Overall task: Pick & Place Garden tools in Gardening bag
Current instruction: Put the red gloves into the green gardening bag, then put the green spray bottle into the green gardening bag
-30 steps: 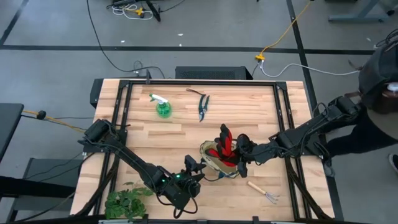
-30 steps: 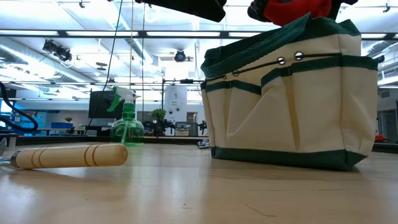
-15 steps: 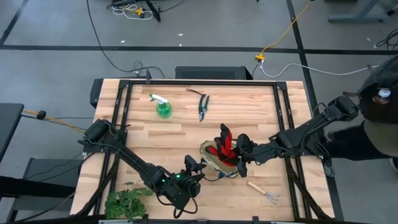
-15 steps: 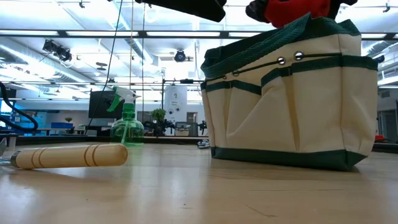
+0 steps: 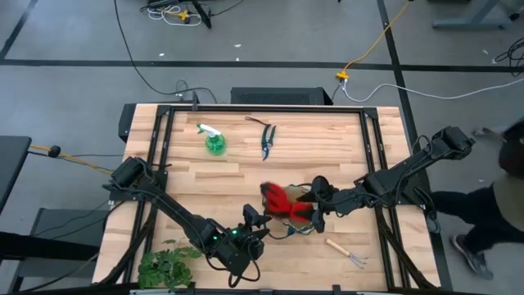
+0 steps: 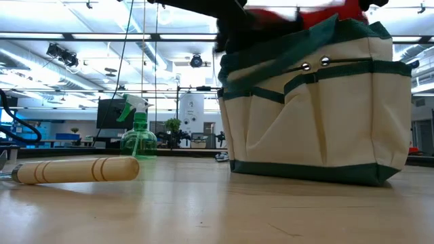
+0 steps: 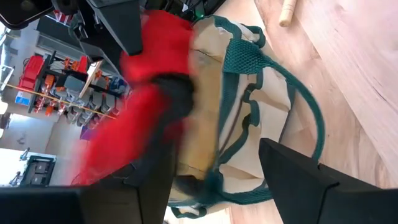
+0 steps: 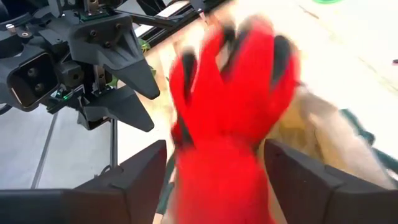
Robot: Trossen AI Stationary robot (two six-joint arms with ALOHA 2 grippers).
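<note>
Claw work first, going left to right: the left claw (image 5: pixel 255 220) is hovering just beside the gardening bag (image 5: pixel 288 215) on its left side, its two dark fingers standing apart with nothing between them, and in its wrist view the bag's green handle loop is lying in the gap ahead of them. Farther back on the tabletop (image 5: pixel 327 156) the green spray bottle (image 5: pixel 214 143) and the pruning shears (image 5: pixel 268 141) are sitting untouched, well apart from the bag. At the bag's mouth the red gloves (image 5: pixel 282 201) are blurring across the opening (they look to be dropping or flopping), partly over the rim and not clearly inside. To the right, the right claw (image 5: pixel 318 205) is reaching in at the bag's right side with its fingers spread wide, gripping nothing; the gloves are showing loose in front of them in the right wrist view. A wooden-handled hand rake (image 5: pixel 345 252) is lying on the tabletop just right of the bag.

My worry is that the gloves are draping over the rim and may slide out onto the tabletop, since the bag is soft and its mouth is sagging. The left claw's nearness to the handle could also be snagging or tipping the bag if either arm is moving carelessly.
</note>
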